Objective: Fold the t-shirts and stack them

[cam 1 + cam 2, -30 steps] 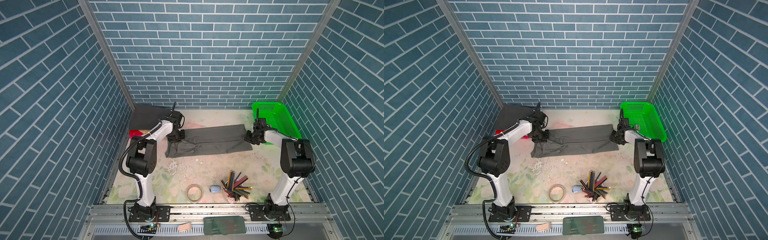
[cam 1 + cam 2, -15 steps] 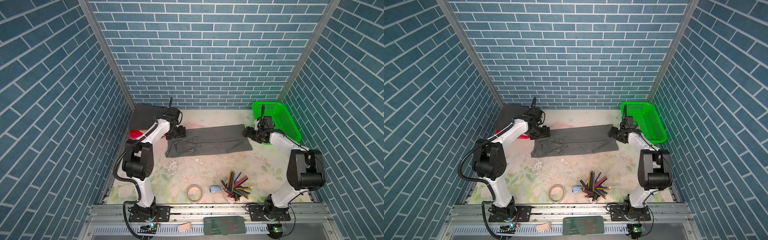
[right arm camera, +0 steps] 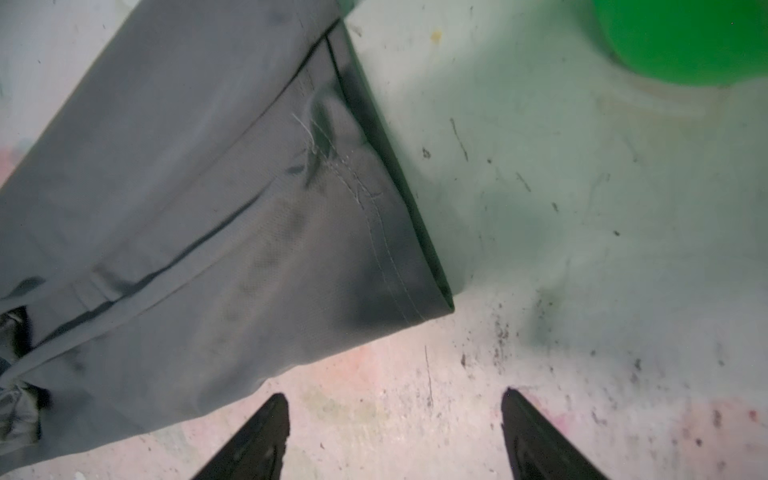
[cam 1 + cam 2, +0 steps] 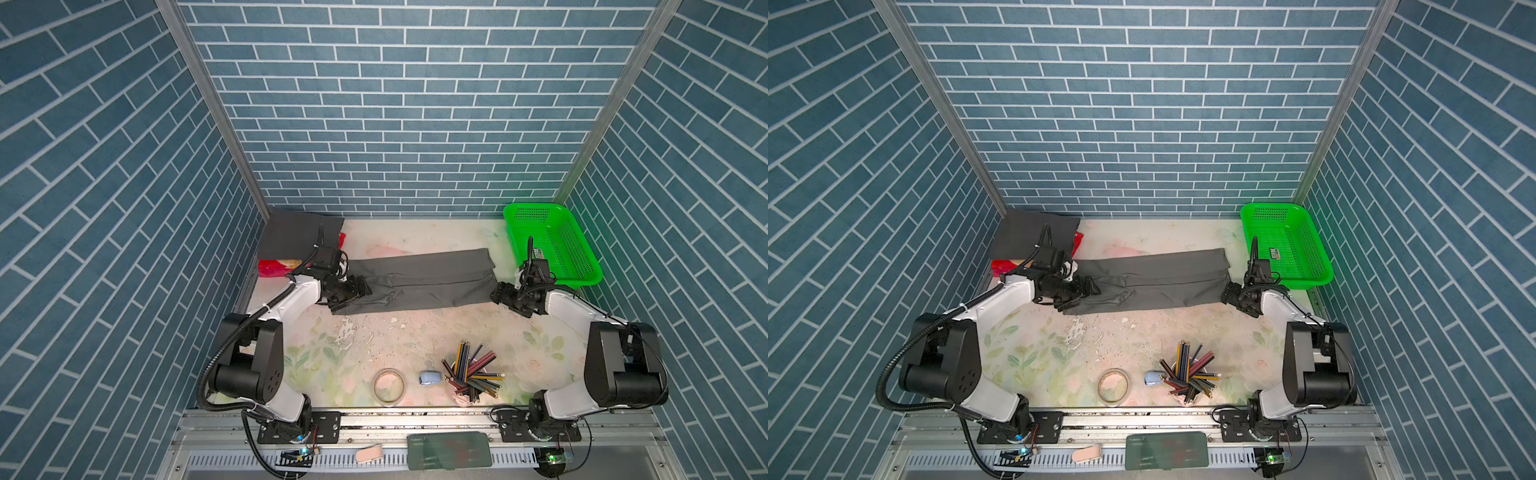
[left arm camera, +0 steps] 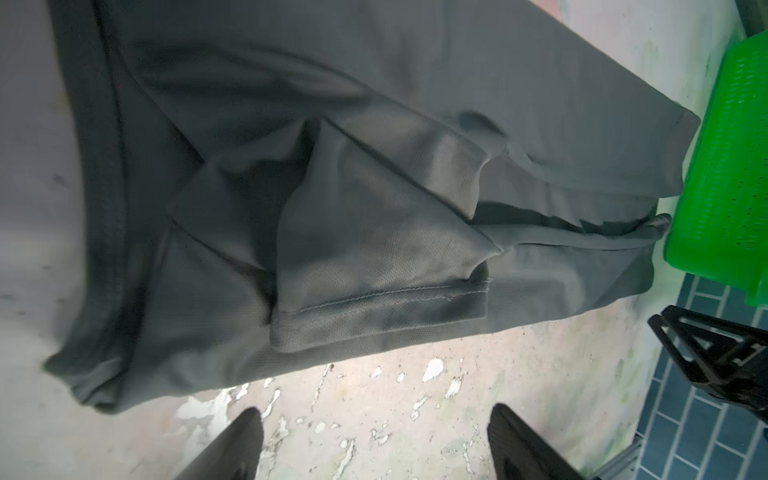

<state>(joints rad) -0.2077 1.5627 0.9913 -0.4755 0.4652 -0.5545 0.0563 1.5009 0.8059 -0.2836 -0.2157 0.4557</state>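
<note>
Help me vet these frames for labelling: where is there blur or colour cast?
Left wrist view: the grey t-shirt is crisp at its sleeve hem, soft at its bunched corner. Right wrist view: the green basket is out of focus and tints the table green. Both top views: sharp, evenly lit, with green glow on the side wall beside the basket.
</note>
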